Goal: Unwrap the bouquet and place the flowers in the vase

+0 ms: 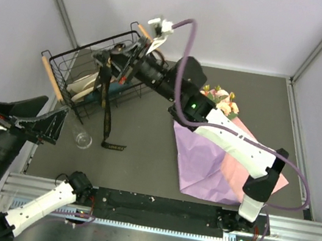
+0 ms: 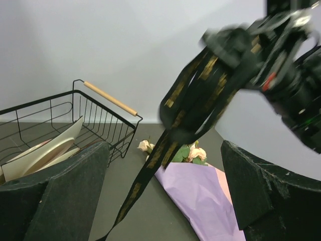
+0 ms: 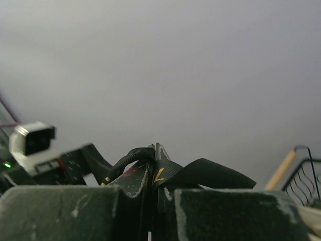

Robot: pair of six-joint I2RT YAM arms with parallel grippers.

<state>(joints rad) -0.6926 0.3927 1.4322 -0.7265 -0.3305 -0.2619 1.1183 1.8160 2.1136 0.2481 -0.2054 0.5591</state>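
From the overhead camera I had two arms, one vase, one basket, one ribbon and one bouquet in view. At about 8 o'clock on the table the left gripper [image 1: 54, 129] hung with its two fingers [image 2: 65, 191] spread wide apart and nothing between them. Just at 3 o'clock of it the single clear vase [image 1: 83, 140] stood upright with no stems in it.

At 10 o'clock sat the black wire basket [image 1: 66, 61], with its two wooden handles and cream plates [image 2: 45, 150] leaning inside, packed too close for me to count. Over the basket's 3 o'clock half the right gripper [image 1: 112, 63] was closed tight on the one black ribbon [image 1: 107, 118]. The ribbon bunched in a loop at the fingertips in the right wrist view [image 3: 200, 173]. Its tail hung down, and its end lay on the table just at 3 o'clock of the vase.

The bouquet [image 1: 204, 158] lay at 3 o'clock, partly under the right arm, its purple paper spread with pink lining showing. The roses [image 1: 220, 99] were at its 12 o'clock end, well apart from the vase; I could pick out two cream blooms in the left wrist view.
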